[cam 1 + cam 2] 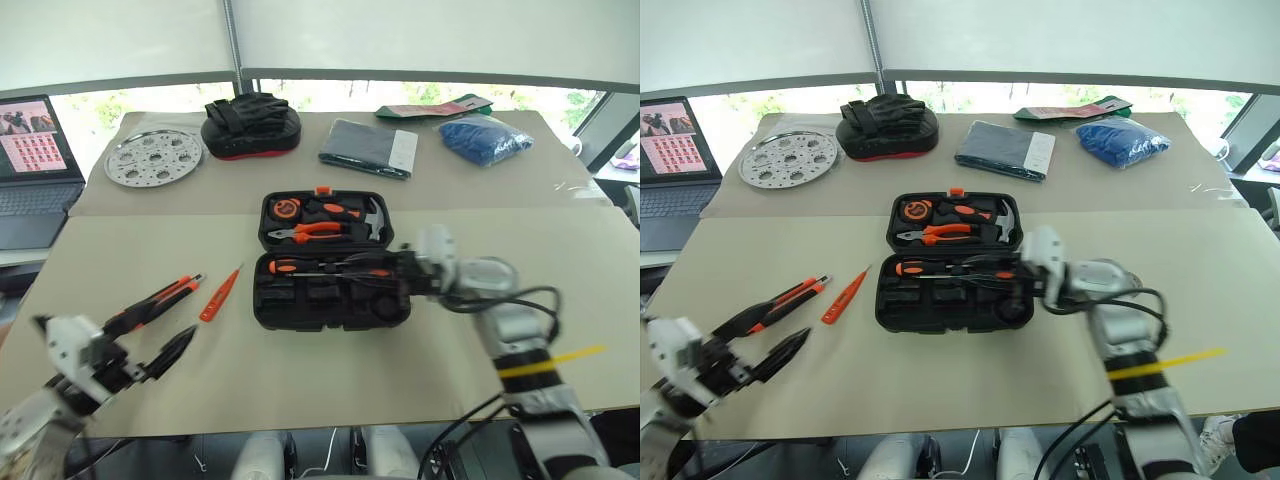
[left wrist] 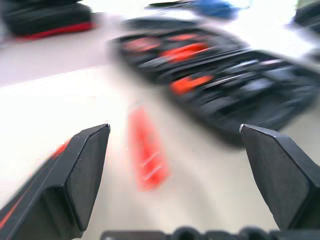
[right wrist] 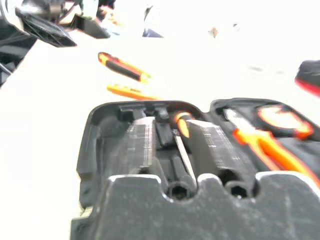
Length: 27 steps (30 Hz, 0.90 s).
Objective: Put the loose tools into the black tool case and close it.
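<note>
Black plastic case [image 1: 331,262]: it lies open near the middle of the table [image 1: 300,385], lid half away from me, tray half toward me. I judge it stiff and light enough to skid if pushed sideways. To close it I would press on the far lid's outer edge by the small orange latch [image 1: 322,189], not on the hinge line.

Pliers, hammer, tape measure [image 1: 327,217]: seated in the lid half; I leave them alone.

Screwdriver in the tray [image 1: 325,266]: orange-and-black handle, slim steel shaft, lying along the tray's back row. Rigid; it looks to me as if it sits in its slot.

Knife [image 1: 152,302]: orange and black, flat on the table well left of the case. Hard, and I expect the smooth shell to be a bit slippery; I would pinch it across its narrow width near mid-length.

Tester pen [image 1: 219,295]: slim and orange, between knife and case, touching neither. Very light, lying low on the table, likely to roll or flick away; take it at mid-length.

Left gripper [image 1: 176,351]: fingers spread wide, empty, just short of the knife's near end, aimed toward the pen in the wrist view.

Right gripper [image 1: 1006,285]: over the tray's right end, fingers a narrow gap apart around the screwdriver's shaft; I cannot tell whether they pinch it.
</note>
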### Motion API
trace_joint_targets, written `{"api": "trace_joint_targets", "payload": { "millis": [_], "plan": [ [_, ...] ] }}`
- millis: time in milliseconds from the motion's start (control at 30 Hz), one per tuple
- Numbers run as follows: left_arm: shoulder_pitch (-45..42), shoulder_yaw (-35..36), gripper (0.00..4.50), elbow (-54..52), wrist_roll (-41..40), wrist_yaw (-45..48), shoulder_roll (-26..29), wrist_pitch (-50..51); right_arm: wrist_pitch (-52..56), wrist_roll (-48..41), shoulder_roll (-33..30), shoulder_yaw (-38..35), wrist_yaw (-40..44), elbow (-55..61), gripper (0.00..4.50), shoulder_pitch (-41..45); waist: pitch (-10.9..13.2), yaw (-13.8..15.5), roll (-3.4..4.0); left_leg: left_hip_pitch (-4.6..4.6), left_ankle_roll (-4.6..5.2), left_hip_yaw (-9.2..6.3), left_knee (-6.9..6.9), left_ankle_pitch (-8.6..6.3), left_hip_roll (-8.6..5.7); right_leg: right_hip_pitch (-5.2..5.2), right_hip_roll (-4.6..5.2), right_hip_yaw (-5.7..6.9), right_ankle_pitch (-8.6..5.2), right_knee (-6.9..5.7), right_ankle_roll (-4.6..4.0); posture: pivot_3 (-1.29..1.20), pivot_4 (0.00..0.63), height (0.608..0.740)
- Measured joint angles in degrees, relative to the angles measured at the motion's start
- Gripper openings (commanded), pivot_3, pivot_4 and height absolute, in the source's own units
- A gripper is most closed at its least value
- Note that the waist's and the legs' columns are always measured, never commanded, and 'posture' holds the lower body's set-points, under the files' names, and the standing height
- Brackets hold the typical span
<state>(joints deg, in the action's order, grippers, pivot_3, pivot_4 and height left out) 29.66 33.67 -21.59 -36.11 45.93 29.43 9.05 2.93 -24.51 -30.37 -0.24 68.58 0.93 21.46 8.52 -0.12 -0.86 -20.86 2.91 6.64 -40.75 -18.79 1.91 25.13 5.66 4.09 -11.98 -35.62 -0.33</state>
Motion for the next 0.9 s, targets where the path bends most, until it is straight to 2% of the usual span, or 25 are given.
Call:
{"api": "trace_joint_targets", "payload": {
  "millis": [133,200,333,433,600,667,800,900],
  "plan": [
    [6.1,5.3,4.50,-0.2,0.5,-3.8,-1.4,1.1,-1.8,-4.1,-1.9,-5.1,1.9,4.6,3.95,-9.0,0.0,0.1,-0.05,0.05,0.06,0.02,0.00,-0.09,0.00,-0.05,-0.12,-0.03,0.01,0.04,0.02,0.00,0.150,0.740],
    [8.9,7.0,4.50,0.5,1.9,-4.2,-1.8,1.1,-5.0,-4.5,-2.3,-7.3,3.0,4.9,4.45,-13.6,0.0,0.2,-0.05,0.11,0.39,0.06,0.00,-0.27,0.01,-0.06,-0.21,-0.09,-0.01,0.00,0.02,0.00,0.150,0.740],
    [10.9,7.8,4.50,1.9,2.1,-2.5,-1.7,1.2,-5.1,-7.0,-4.2,-10.6,4.1,4.7,4.45,-17.0,0.0,0.2,-0.07,0.16,0.42,0.10,-0.05,-0.29,0.01,-0.05,-0.28,-0.18,-0.04,-0.05,-0.02,0.00,0.150,0.740],
    [8.7,5.7,4.50,-1.5,-0.4,-1.4,1.2,4.7,-6.6,-7.1,-4.5,-11.3,4.6,4.7,4.45,-17.4,0.1,0.8,-0.15,0.25,0.39,0.08,-0.08,-0.26,0.02,-0.09,-0.31,-0.22,-0.09,-0.18,-0.12,0.00,0.150,0.740],
    [-3.1,-2.3,4.50,-7.4,-1.0,-6.9,7.2,14.3,-6.5,-7.2,-3.7,-10.2,3.2,5.7,4.45,-15.4,0.1,1.0,-0.13,0.39,0.25,0.08,-0.05,-0.14,0.00,-0.19,-0.37,-0.32,0.01,-0.29,-0.08,0.00,0.150,0.740],
    [-11.8,-8.3,4.50,-7.3,1.0,-11.6,8.5,19.6,-6.0,-7.2,-3.1,-9.2,2.2,6.6,4.45,-14.7,0.1,1.0,-0.12,0.44,-0.09,0.08,-0.05,0.05,-0.02,-0.23,-0.38,-0.30,0.01,-0.36,-0.08,0.00,0.150,0.740],
    [-20.5,-15.6,4.50,-5.1,4.8,-17.7,8.2,25.2,-4.6,-7.4,-2.7,-7.6,0.9,9.3,4.45,-13.8,0.1,0.2,-0.14,0.56,-0.27,0.15,0.00,0.15,0.01,-0.27,-0.41,-0.37,0.04,-0.35,-0.09,0.00,0.150,0.740],
    [-22.9,-18.7,4.50,-2.9,6.6,-19.7,6.9,27.6,-3.7,-7.7,-2.8,-7.5,-0.2,9.7,4.45,-13.3,0.1,0.1,-0.14,0.54,-0.29,0.15,0.04,0.16,0.00,-0.21,-0.41,-0.35,0.02,-0.34,-0.08,0.00,0.150,0.740]
  ]
}}
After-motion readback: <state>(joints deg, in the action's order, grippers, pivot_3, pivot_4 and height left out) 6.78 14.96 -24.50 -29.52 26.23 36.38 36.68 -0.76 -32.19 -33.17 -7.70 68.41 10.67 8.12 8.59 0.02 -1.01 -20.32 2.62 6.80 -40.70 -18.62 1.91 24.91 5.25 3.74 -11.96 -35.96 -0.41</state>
